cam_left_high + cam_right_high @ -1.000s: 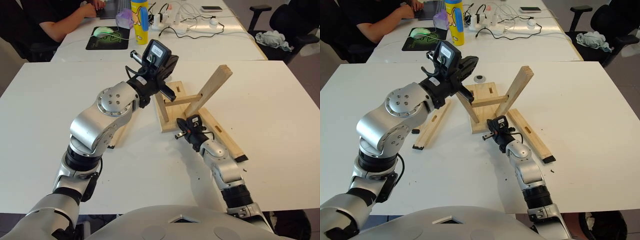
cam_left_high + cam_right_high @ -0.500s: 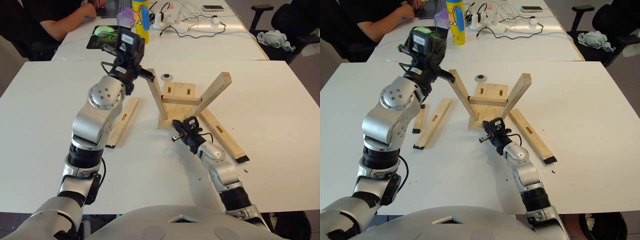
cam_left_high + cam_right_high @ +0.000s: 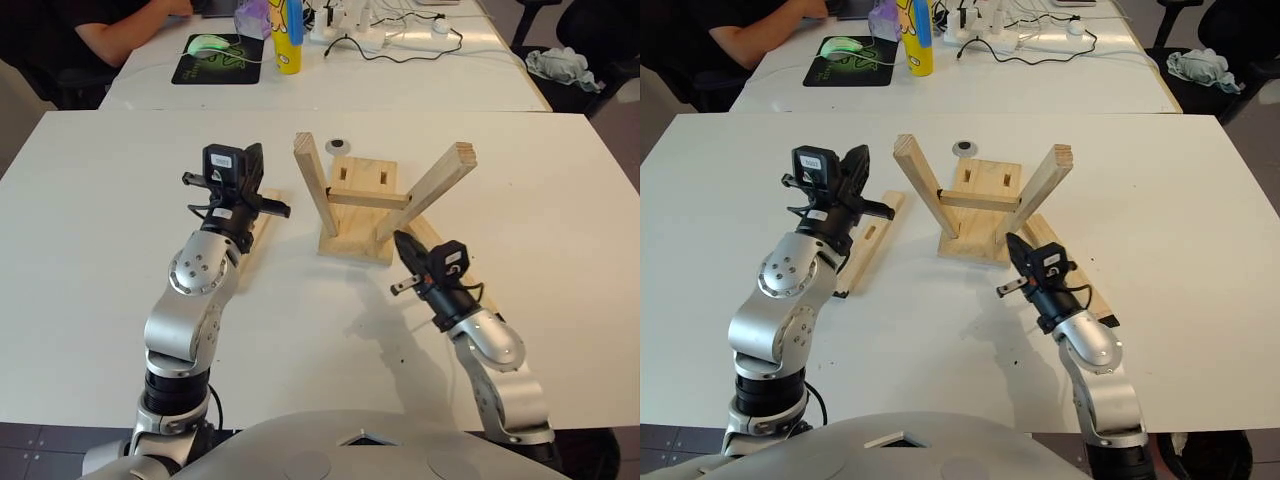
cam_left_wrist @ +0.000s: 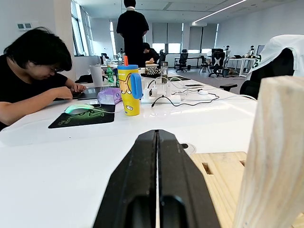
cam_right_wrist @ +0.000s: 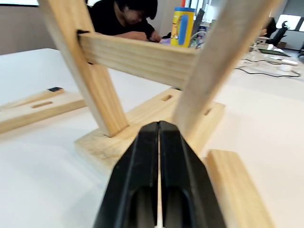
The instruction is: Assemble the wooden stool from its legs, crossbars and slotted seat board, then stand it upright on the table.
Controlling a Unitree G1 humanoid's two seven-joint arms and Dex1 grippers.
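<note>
Left hand [image 3: 272, 209] withdrawn from stool leg [image 3: 314, 185], fingers together, empty. Right hand [image 3: 403, 246] shifted rightward, fingers together, empty, beside seat board [image 3: 362, 178] on bench [image 3: 100, 200].

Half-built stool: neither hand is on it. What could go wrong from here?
1. The seat board lies flat with two legs and a crossbar standing in it unheld. The right hand sits close to one leg's base, so a stray move could knock the frame loose.
2. One loose leg lies under the right hand, a second loose leg beside the left hand. Both hands are shut, so reaching down without opening might just shove them.
</note>
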